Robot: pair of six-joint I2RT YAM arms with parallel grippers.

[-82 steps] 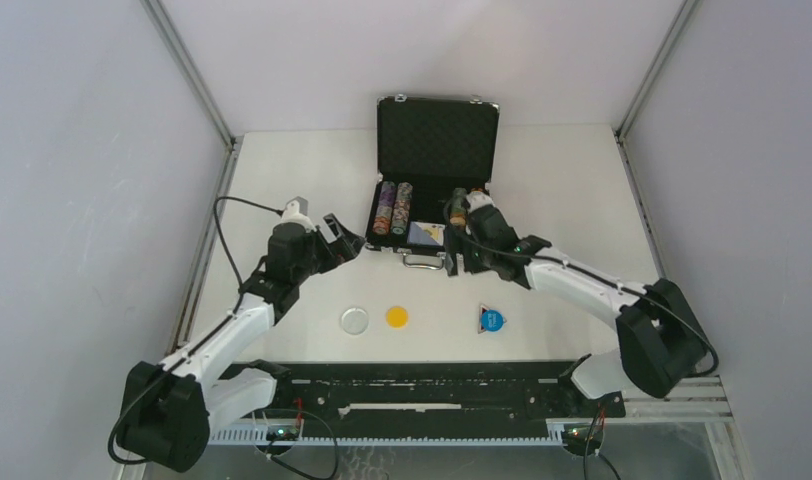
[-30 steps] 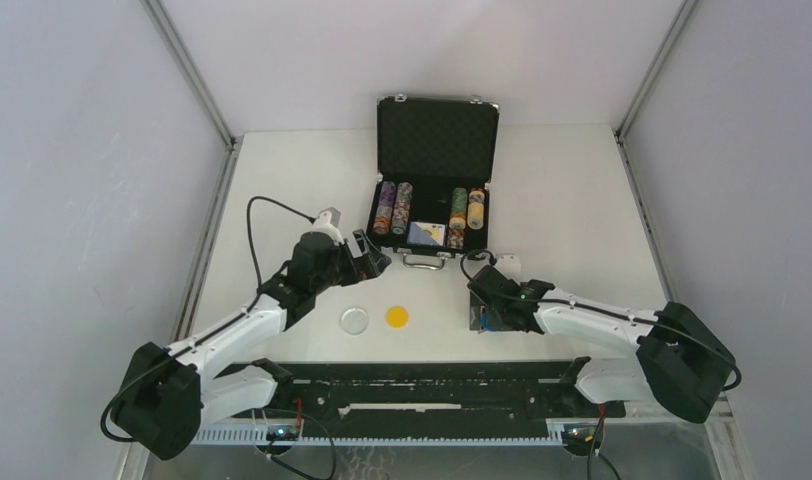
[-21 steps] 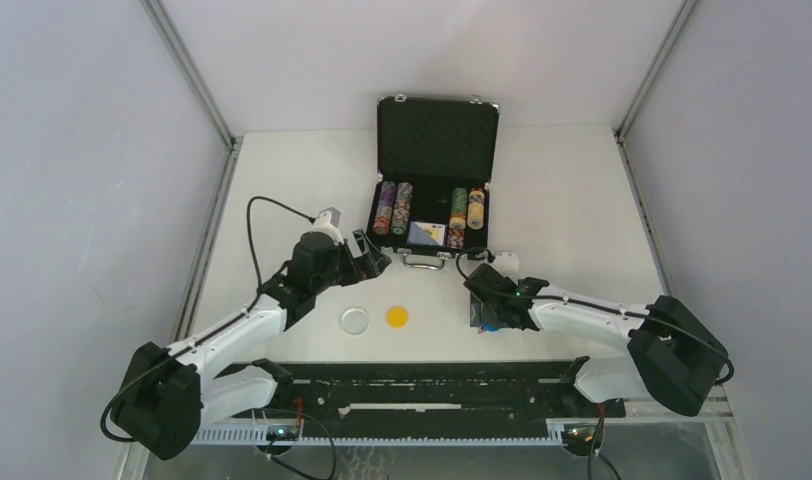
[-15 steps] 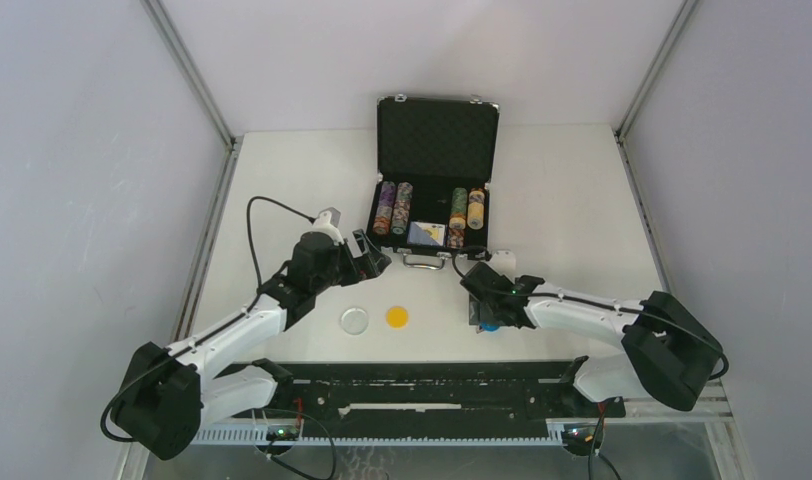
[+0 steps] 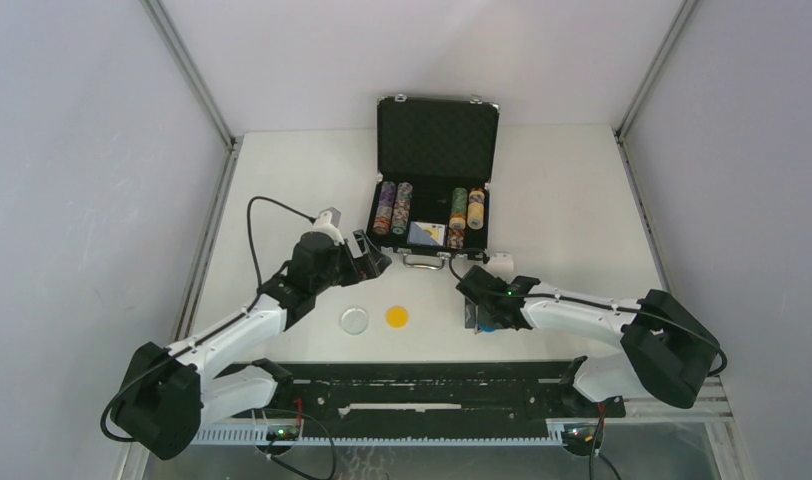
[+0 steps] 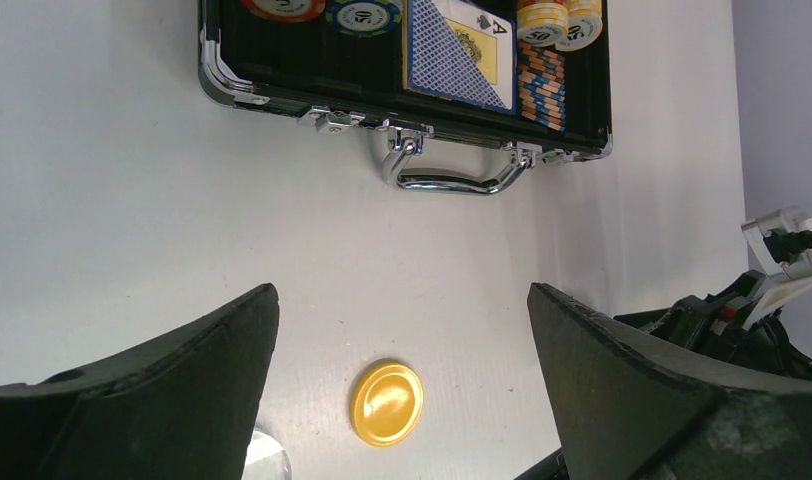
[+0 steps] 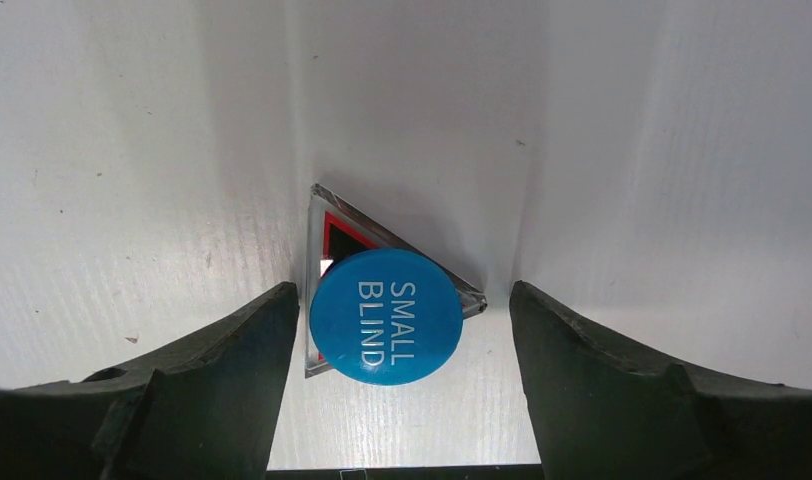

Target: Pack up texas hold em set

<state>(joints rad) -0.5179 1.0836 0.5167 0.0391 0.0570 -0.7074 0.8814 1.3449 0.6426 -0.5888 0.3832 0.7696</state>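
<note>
The black briefcase [image 5: 434,160] with silver edges stands open at the table's back, holding chip rolls [image 5: 393,208] and a card deck [image 5: 426,234]; it also shows in the left wrist view [image 6: 402,60]. A yellow token [image 5: 396,316] and a clear token [image 5: 354,320] lie in front of it. My left gripper [image 6: 397,385] is open above the table between the briefcase and the tokens. My right gripper [image 7: 402,345] is open, low over the table, its jaws on either side of a blue "SMALL BLIND" token [image 7: 386,316] lying on a red-edged clear triangle [image 7: 332,225].
A black rail [image 5: 412,385] with the arm bases runs along the near edge. Grey walls and metal posts close in the table on the left, right and back. The briefcase handle [image 6: 452,180] points toward me.
My right arm has come back from the briefcase, leaving a chip roll there, and has lowered over the blue token, shifting slightly left. My left arm swung toward the yellow token, then held still.
</note>
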